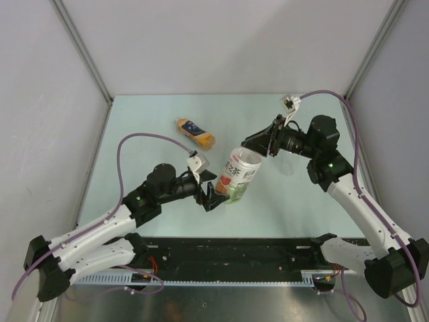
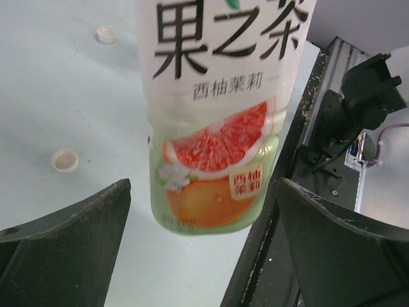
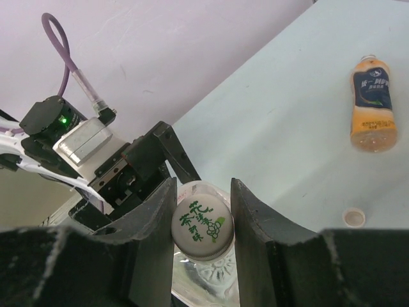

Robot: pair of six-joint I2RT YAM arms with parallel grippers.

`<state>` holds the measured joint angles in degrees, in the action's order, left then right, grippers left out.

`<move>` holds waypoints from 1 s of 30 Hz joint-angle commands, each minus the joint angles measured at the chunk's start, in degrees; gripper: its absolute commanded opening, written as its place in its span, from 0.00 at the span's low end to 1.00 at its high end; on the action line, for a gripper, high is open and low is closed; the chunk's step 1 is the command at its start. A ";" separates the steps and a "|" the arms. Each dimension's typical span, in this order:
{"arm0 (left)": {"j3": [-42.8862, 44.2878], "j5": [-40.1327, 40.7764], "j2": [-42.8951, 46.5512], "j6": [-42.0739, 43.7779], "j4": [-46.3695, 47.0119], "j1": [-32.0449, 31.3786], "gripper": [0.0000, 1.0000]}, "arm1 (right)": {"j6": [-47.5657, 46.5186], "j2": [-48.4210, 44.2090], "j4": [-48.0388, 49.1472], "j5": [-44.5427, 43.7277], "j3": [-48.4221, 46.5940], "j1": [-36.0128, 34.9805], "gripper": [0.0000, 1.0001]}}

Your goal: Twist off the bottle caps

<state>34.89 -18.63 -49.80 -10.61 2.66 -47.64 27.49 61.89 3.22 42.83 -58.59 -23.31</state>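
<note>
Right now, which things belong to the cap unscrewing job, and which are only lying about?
In the job: tea bottle; its cap, clamped by the right gripper; left gripper, open at the bottle's base.
Lying about: orange bottle on its side; two loose caps on the table.

bottle cap (image 3: pixel 201 228) on large bottle (image 1: pixel 240 176), small bottle (image 1: pixel 195 134) behind

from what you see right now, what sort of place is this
Probably a robot test cell, not a home: two arms bolted to a pale table, bare grey panel walls around it, and only drink bottles and loose caps as props.
</note>
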 commanded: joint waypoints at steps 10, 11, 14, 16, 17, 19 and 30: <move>7.08 2.22 -8.54 5.33 1.67 -4.53 0.99 | 1.28 -0.03 1.52 -1.57 -0.28 -1.69 0.00; 7.23 2.78 -9.17 5.47 1.66 -4.86 0.99 | 1.35 -0.11 1.57 -1.63 -0.25 -1.76 0.00; 7.52 4.43 -10.55 5.62 1.72 -5.65 0.99 | 1.50 -0.24 1.60 -1.65 -0.26 -1.94 0.00; 7.55 5.68 -11.14 5.50 1.78 -6.11 0.99 | 1.25 -0.47 1.54 -1.51 -0.25 -2.10 0.00; 7.64 6.36 -11.39 5.37 1.85 -6.31 0.99 | 1.08 -0.64 1.44 -1.51 -0.27 -2.18 0.00; 7.86 7.61 -12.08 5.15 2.05 -6.74 0.99 | 0.79 -0.94 1.31 -1.98 -0.29 -2.53 0.00; 7.58 8.80 -12.45 5.08 3.51 -7.38 0.74 | 0.13 -2.14 0.58 -2.19 -0.25 -3.14 0.00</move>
<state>40.53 -11.46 -63.22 -6.74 2.98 -54.65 27.62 61.98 3.07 40.60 -58.59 -26.04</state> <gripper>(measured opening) 0.814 0.385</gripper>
